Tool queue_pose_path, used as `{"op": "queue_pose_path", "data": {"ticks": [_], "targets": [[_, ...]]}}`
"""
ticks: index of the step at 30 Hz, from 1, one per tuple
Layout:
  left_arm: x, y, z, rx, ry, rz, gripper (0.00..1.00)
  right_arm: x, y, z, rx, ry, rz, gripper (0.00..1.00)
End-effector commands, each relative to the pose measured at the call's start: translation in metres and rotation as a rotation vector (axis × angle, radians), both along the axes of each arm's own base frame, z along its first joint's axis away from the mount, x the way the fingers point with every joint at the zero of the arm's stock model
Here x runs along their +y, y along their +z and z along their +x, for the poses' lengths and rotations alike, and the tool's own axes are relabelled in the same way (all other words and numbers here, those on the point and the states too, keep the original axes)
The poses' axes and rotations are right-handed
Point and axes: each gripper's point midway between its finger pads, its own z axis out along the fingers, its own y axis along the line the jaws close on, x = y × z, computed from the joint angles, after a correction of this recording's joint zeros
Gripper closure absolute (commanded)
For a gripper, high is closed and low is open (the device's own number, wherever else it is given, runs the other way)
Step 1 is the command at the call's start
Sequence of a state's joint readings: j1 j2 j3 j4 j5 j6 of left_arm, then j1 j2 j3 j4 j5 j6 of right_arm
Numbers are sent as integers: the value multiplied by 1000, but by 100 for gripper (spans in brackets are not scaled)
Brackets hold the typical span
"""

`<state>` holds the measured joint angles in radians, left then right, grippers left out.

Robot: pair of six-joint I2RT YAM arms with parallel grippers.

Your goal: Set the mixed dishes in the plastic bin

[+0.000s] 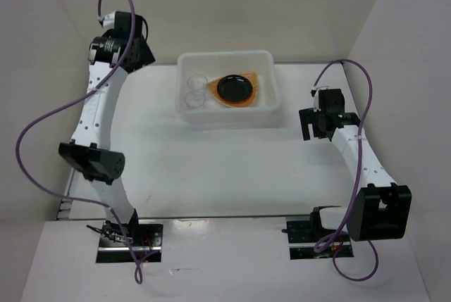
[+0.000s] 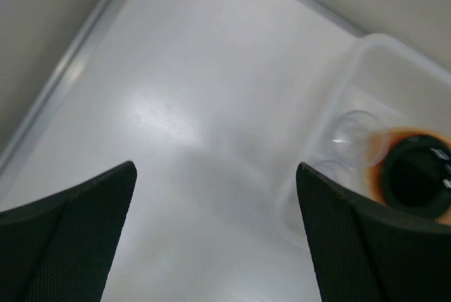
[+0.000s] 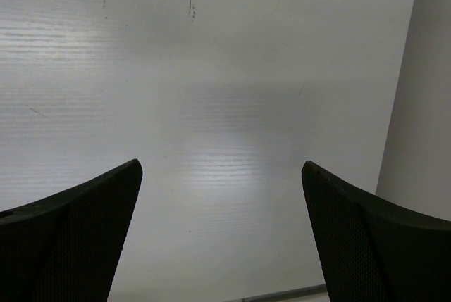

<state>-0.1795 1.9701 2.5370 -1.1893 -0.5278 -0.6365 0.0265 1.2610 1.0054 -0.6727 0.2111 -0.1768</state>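
While both arms hang above the table (image 1: 211, 168), every dish lies inside the plastic bin (image 1: 227, 115), which sits at the upper middle of the overhead view. Near the middle of the bin, the black plate (image 1: 236, 89) rests on the orange plate (image 2: 376, 175), whose rim shows as a ring around it. The tan woven plate (image 1: 256, 79) sticks out from under them toward the bin's right side. At the left end of the bin are two see-through cups, the upper clear cup (image 1: 199, 79) and the lower clear cup (image 1: 193, 98), close together and just beside the stacked plates.

The left claw (image 1: 139, 53) is in the upper left of the overhead view, near the bin's left wall but apart from it. Its wrist view shows the fingers spread wide with nothing between them, and the bin's corner and cups at the right edge. The right claw (image 3: 222, 166) is at the middle right of the overhead view, to the right of the bin. Its fingers are also spread wide and empty over bare table.
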Motion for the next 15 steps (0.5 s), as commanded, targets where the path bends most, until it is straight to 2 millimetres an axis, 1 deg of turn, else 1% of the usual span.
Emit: {"op": "queue_pose_path", "data": {"ticks": [1,2,3,4,5,6,7,8,9,10,11,12,13,14,15], "targets": [[34,-58,-48,159,116,108,0,1,6,4,-33,5,1,2],[35,-73,-60,175,76,92,0,1,6,4,-33,5,1,2],[48,-93,-88,181,73,63,0,1,6,4,-33,5,1,2],[49,-103,-101,189,50,35,0,-1,8,6,-43,-1,-6,2],[41,-102,-114,162,-9,-30,0,-1,8,6,-43,-1,-6,2],[35,-109,-113,143,-50,-57,0,-1,8,6,-43,-1,-6,2],[28,-137,-125,203,-99,-73,0,-1,8,6,-43,-1,-6,2],[22,-138,-129,191,-134,-90,0,-1,8,6,-43,-1,-6,2],[13,-142,-127,182,-185,-118,0,3,8,6,-43,10,-5,2],[10,-147,-130,201,-217,-112,0,3,5,7,-34,10,-6,2],[8,-140,-125,166,-240,-110,0,5,5,7,-34,19,-6,2],[3,-139,-127,157,-268,-106,0,5,5,7,-34,19,-6,2],[4,-135,-128,148,-281,-90,0,5,5,7,-34,19,-6,2],[1,-133,-126,137,-291,-89,0,8,8,7,-43,28,-5,2],[1,-125,-126,109,-302,-73,0,8,8,7,-43,28,-5,2]]}}
